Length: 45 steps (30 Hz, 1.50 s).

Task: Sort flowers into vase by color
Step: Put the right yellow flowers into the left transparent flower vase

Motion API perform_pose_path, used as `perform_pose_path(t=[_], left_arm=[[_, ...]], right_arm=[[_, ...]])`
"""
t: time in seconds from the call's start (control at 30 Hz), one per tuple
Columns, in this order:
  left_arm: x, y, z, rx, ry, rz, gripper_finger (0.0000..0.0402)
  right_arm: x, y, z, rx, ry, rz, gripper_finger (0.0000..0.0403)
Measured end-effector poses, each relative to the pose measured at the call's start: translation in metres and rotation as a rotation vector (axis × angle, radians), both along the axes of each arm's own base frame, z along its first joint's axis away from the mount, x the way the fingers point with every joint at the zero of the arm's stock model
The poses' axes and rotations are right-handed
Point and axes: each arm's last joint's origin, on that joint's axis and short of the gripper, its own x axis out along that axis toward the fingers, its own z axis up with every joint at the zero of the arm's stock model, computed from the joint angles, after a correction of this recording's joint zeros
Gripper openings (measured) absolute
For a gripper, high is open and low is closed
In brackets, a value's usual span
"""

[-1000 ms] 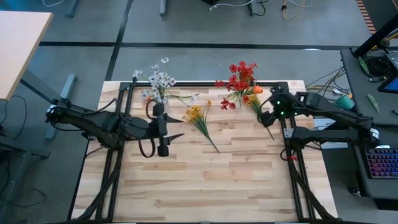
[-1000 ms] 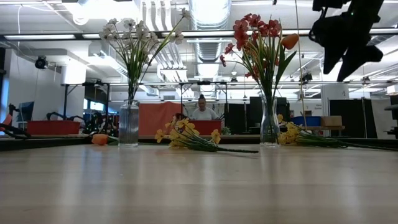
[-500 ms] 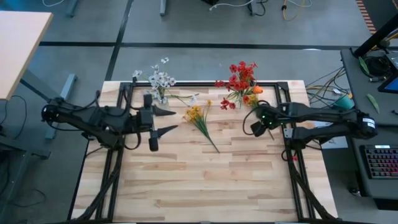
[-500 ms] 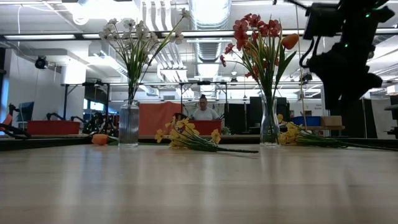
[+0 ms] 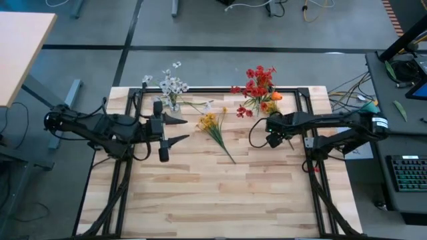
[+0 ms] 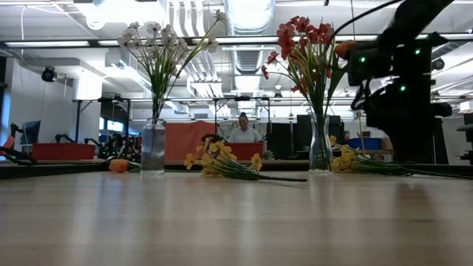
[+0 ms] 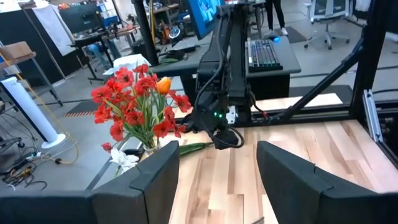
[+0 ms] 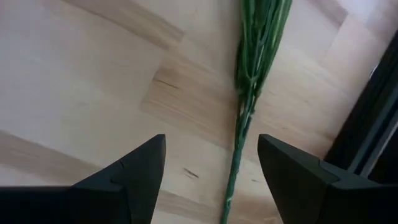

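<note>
Lying loose on the table [image 5: 220,200], two yellow sprays are waiting for us: one [image 5: 215,129] mid-table btwn the vases, the other [image 5: 280,125] beside the red vase [image 6: 320,151], its stems [image 8: 252,81] running straight under our right gripper [image 5: 270,139]. We're holding that gripper above the stems w/ fingers spread and nothing in them, the gap straddling the bundle, so it looks lined up for a pinch on the stalks, not the blossoms. Reds w/ one orange bloom [image 5: 276,97] are standing upright in the red vase at the back edge; whites are standing in the other vase [image 6: 153,146], back left. An orange blossom [image 6: 118,165] is lying just beside that white vase in the low view.

We're keeping the left gripper [image 5: 180,131] parked near the white vase, pointing across the table, jaws apart and empty, prob. clear of the right arm's reach. A person [image 6: 241,130] is sitting far behind the table.
</note>
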Motion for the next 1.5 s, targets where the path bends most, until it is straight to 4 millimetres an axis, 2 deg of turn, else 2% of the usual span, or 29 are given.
perform_pose_path(t=[0.27,0.4,0.53,0.77,0.9,1.0,1.13,1.33,1.5], left_arm=[[0.004,-0.001,-0.003,0.005,0.017,0.0,0.0199],[0.004,-0.001,-0.003,0.006,0.018,0.0,0.0199],[0.004,-0.001,-0.003,0.006,0.019,0.0,0.0199],[0.004,-0.001,-0.003,0.006,0.019,0.0,0.0199],[0.004,-0.001,-0.004,0.006,0.02,0.0,0.0199],[0.004,-0.001,-0.004,0.006,0.02,0.0,0.0199],[0.004,-0.001,-0.004,0.006,0.02,0.0,0.0199],[0.005,-0.001,-0.005,0.008,0.026,0.0,0.0199],[0.004,-0.001,-0.007,0.012,0.04,0.0,0.0199]], right_arm=[[0.011,-0.004,-0.023,0.002,0.095,0.0,0.0246],[0.013,-0.005,-0.029,0.01,0.133,-0.004,0.0229],[0.013,-0.005,-0.032,0.027,0.139,-0.005,0.019],[0.011,-0.005,-0.029,0.022,0.133,-0.005,0.0085],[0.01,-0.006,-0.023,0.008,0.153,-0.035,0.0059],[0.009,-0.007,-0.017,-0.018,0.214,-0.036,0.0066],[0.014,-0.008,-0.012,-0.03,0.181,-0.035,0.0095],[0.013,-0.012,-0.013,-0.024,0.19,-0.045,0.0141],[0.011,-0.017,-0.013,-0.018,0.191,-0.061,0.0158]])
